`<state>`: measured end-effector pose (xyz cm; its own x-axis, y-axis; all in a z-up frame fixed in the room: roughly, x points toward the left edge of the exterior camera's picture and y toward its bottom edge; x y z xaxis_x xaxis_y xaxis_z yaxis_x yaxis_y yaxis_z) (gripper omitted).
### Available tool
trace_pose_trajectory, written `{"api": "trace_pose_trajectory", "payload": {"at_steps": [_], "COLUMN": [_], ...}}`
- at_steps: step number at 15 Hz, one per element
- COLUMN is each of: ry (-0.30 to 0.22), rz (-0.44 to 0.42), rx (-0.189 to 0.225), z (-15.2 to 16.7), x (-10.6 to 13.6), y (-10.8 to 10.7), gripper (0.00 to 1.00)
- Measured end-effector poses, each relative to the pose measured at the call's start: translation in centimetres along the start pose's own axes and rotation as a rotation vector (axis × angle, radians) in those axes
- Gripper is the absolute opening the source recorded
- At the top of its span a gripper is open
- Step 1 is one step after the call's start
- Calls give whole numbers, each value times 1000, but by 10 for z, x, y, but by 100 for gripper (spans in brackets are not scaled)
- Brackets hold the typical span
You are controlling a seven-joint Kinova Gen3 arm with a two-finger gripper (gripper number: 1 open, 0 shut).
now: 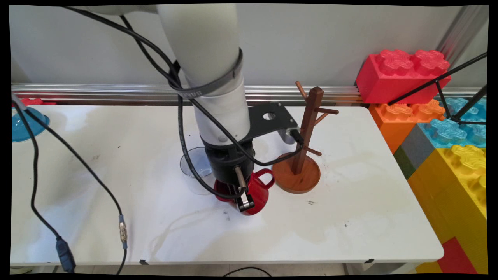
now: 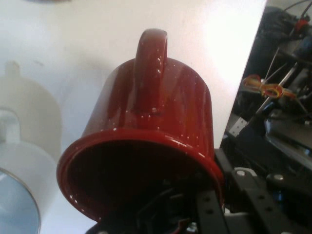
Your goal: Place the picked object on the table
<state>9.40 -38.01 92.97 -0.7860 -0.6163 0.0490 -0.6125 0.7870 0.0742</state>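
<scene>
My gripper (image 1: 242, 197) is shut on the rim of a red mug (image 1: 260, 191), one finger inside and one outside the wall. The mug leans over near the middle of the white table (image 1: 350, 217), its handle toward a wooden mug tree (image 1: 298, 171) just to its right. I cannot tell whether the mug's base rests on the table. In the hand view the red mug (image 2: 146, 146) fills the middle with its handle upward and its open mouth toward the camera. The gripper (image 2: 187, 217) clamps the lower right rim.
A clear cup (image 1: 195, 168) stands just left of the gripper and shows pale in the hand view (image 2: 22, 161). A blue bowl (image 1: 24, 125) sits at the table's far left edge. Large toy blocks (image 1: 435, 128) are stacked beyond the right end. Black cables (image 1: 78, 163) hang over the left side.
</scene>
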Motion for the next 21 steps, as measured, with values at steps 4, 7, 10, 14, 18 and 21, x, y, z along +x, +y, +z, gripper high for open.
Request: {"api": "trace_pose_trajectory", "payload": {"at_steps": [4, 7, 10, 14, 18, 21], "ry": [-55, -81, -100, -117, -126, -130], "rz": [-19, -36, -48, -62, -77, -87], "rx": [18, 25, 38, 50, 53, 51], "z": [14, 27, 40, 55, 68, 75], "x": [5, 7, 8, 10, 13, 16], "y": [-4, -7, -13, -19, -23, -23], "gripper": [0, 0, 0, 0, 0, 0]}}
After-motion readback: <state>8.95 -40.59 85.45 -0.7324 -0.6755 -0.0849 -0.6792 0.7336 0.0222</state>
